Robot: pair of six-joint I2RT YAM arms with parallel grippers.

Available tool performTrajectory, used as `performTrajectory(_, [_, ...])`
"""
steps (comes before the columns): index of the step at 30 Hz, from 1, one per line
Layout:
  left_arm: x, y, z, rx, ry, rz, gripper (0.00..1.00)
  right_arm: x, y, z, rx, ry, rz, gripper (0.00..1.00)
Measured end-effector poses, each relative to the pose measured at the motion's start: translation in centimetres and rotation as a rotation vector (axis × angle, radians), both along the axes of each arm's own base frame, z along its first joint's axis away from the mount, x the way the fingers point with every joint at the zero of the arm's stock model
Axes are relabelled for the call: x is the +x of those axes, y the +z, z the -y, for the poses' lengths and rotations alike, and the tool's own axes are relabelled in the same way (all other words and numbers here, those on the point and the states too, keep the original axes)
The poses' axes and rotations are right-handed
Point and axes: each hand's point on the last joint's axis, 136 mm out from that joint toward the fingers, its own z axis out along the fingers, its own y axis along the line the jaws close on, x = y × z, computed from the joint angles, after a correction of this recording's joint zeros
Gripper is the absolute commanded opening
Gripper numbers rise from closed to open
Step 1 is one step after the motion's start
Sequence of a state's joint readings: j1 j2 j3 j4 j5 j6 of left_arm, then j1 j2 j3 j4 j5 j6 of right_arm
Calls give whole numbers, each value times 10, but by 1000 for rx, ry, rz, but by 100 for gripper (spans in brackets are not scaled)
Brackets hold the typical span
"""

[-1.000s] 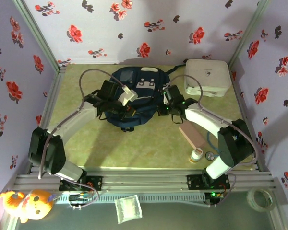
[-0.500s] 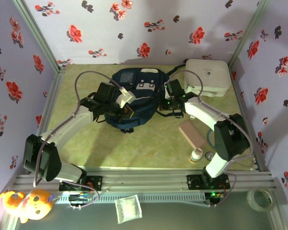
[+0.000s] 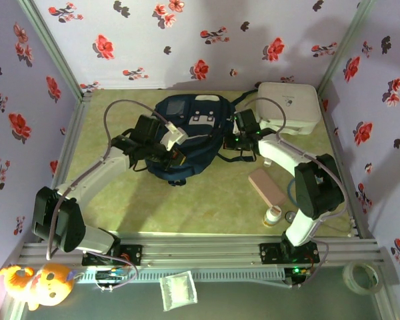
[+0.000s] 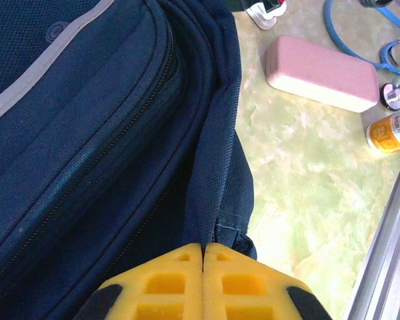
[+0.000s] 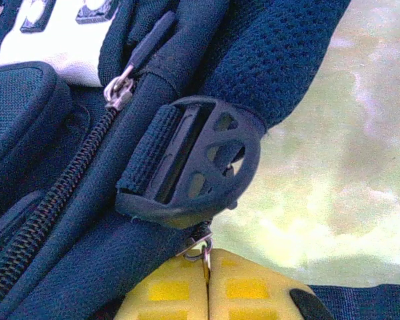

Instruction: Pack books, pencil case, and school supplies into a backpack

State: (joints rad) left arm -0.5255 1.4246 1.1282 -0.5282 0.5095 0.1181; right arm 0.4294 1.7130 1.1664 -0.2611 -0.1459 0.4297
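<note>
The left gripper [image 4: 203,257] is seen with its jaws pressed flat together on a fold of the backpack [image 3: 199,143], at the bag's near-left side. Compared with a second ago, it is carried slightly closer to the arm bases and the pinch is kept.

The backpack is laid in the middle of the far half of the table [image 3: 187,200], with its pale grey buckle tabs facing up. It is navy and softly slumped. In the left wrist view its front zip line is seen closed.

The larger change is on the right. The right gripper [image 5: 207,261] is drawn along the bag's right flank, away from the bases and toward the white box [image 3: 288,107]. Its jaws are closed on a small metal zipper pull [image 5: 201,248], which hangs just beneath a black strap buckle [image 5: 200,167].

From this it is judged that a zip is being run open while the cloth is held taut from the left. Packing itself is judged not yet begun. The pencil case [image 3: 268,189] is left on the table to the right of the bag, apart from it. A small white bottle [image 3: 273,215] is stood just on its near side.
</note>
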Motion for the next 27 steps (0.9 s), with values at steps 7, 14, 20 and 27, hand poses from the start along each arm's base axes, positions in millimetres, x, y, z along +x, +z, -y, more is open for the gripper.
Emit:
performTrajectory(7, [-5,-5,2,4,57,-75,60,-8,-8,26,-4,-49,-3,49])
performTrajectory(14, [7,-14,3,120,149,8,81,-21,38,40,63,-90,137,70])
performTrajectory(20, [36,-22,22,248,127,126,84,-31,38,45,98,-131,148,82])
performTrajectory(27, [46,-55,38,377,-62,209,85,-33,29,53,88,-187,129,91])
